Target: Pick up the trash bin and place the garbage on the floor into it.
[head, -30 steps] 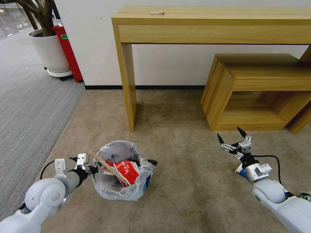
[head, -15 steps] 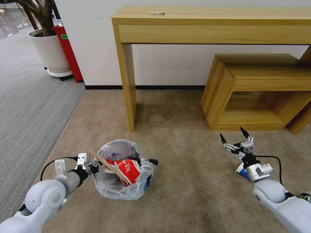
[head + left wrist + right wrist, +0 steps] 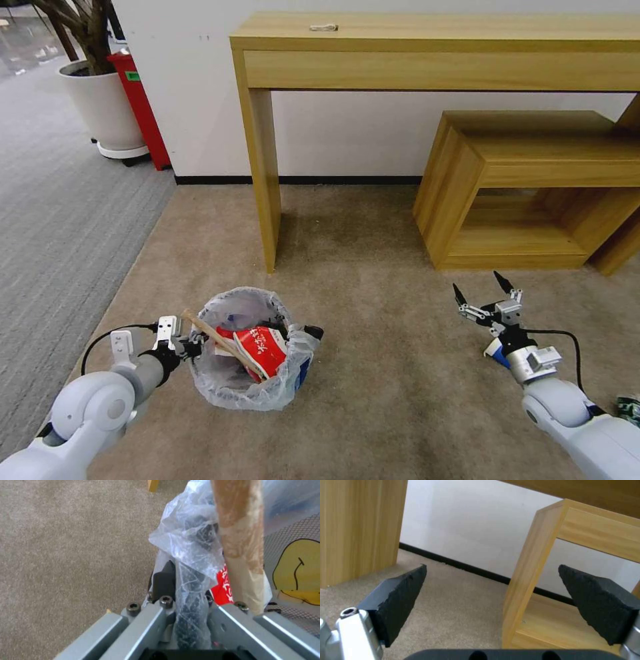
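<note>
The trash bin point(image 3: 248, 373), printed mesh and lined with a crinkly clear bag, is at the lower left of the head view, over the beige floor point(image 3: 380, 313). It holds a red wrapper point(image 3: 263, 350) and a wooden stick point(image 3: 210, 333). My left gripper point(image 3: 193, 347) is shut on the bin's near-left rim. The left wrist view shows the gripper point(image 3: 185, 585) clamping the rim and bag, beside the stick point(image 3: 240, 542). My right gripper point(image 3: 479, 291) hangs open and empty at the lower right, pads point(image 3: 400, 600) wide apart. Garbage lies under that arm: a blue-white paper cup point(image 3: 495, 351).
A tall wooden table point(image 3: 427, 47) stands ahead, its leg point(image 3: 263, 180) just beyond the bin. A low wooden shelf point(image 3: 527, 187) stands at the right. A small dark piece of litter point(image 3: 629, 407) lies at the right edge. Grey striped carpet point(image 3: 60, 220), a planter point(image 3: 103, 110) and a red bin point(image 3: 140, 113) are to the left.
My right gripper has drifted slightly down and to the right, still open. The left gripper and the bin have barely shifted.
</note>
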### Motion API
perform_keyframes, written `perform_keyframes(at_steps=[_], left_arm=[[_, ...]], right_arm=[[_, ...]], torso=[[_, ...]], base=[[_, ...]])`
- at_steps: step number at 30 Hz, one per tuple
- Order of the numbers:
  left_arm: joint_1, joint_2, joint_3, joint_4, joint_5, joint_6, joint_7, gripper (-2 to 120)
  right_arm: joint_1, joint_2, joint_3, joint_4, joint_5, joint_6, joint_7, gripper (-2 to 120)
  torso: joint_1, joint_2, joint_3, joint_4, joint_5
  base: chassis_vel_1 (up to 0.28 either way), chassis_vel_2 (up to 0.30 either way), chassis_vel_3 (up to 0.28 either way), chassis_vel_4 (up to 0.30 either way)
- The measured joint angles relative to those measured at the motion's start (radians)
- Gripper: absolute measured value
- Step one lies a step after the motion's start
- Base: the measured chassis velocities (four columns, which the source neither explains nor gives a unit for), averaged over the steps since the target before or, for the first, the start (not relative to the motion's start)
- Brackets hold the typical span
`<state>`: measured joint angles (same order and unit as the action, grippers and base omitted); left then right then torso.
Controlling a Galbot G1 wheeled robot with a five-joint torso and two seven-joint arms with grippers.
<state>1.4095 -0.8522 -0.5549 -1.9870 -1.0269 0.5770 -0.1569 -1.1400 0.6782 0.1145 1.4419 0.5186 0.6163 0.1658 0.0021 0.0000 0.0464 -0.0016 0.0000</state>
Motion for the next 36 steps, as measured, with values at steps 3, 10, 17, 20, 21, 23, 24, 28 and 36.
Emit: perform_keyframes(at_steps=[3,10,17,20,21,23,24,28,36], left_arm=[[0.001,0.001,0.000,0.000,0.000,0.002,0.001,0],[-0.001,0.001,-0.001,0.000,-0.002,0.005,0.003,0],[-0.001,0.001,-0.001,-0.001,-0.001,0.005,0.009,0],[-0.001,0.001,-0.001,-0.001,-0.001,0.006,0.011,0],[-0.001,0.000,-0.001,-0.001,-0.001,0.006,0.012,0],[-0.001,0.000,-0.001,-0.001,-0.001,0.006,0.013,0],[-0.001,0.000,-0.001,-0.001,-0.001,0.006,0.014,0],[-0.002,0.000,-0.001,0.000,-0.001,0.006,0.016,0],[-0.004,-0.003,-0.001,0.003,-0.001,0.006,0.017,0]], right_arm=[[-0.002,0.000,0.002,-0.001,0.000,0.001,-0.002,100],[-0.007,0.002,0.004,-0.003,-0.003,0.004,-0.006,100],[-0.004,0.004,0.005,-0.006,-0.005,0.007,-0.007,100],[-0.001,0.004,0.004,-0.007,-0.005,0.007,-0.008,100],[-0.001,0.004,0.004,-0.008,-0.005,0.007,-0.010,100],[-0.001,0.004,0.004,-0.009,-0.005,0.008,-0.010,100],[0.000,0.004,0.003,-0.010,-0.005,0.008,-0.011,100],[0.001,0.005,0.002,-0.013,-0.005,0.010,-0.013,100],[0.005,0.010,-0.001,-0.020,-0.006,0.015,-0.016,100]], torso=[[0.000,0.000,0.000,0.0000,0.0000],[0.000,0.000,0.000,0.0000,0.0000],[0.000,0.000,0.000,-0.0001,0.0000],[0.000,0.000,0.000,-0.0001,0.0000],[0.000,0.000,0.000,-0.0001,0.0000],[0.000,0.000,0.000,-0.0001,0.0000],[0.000,0.000,0.000,-0.0002,0.0000],[0.000,0.000,0.000,-0.0002,0.0001],[0.000,0.000,0.000,-0.0002,0.0000]], base=[[0.000,0.000,0.000,0.000],[-0.025,-0.029,-0.039,-0.032],[-0.072,-0.069,-0.075,-0.075],[-0.091,-0.090,-0.090,-0.086],[-0.115,-0.107,-0.088,-0.113],[-0.125,-0.115,-0.088,-0.115],[-0.136,-0.133,-0.118,-0.118],[-0.133,-0.123,-0.131,-0.115],[-0.119,-0.118,-0.130,-0.116]])
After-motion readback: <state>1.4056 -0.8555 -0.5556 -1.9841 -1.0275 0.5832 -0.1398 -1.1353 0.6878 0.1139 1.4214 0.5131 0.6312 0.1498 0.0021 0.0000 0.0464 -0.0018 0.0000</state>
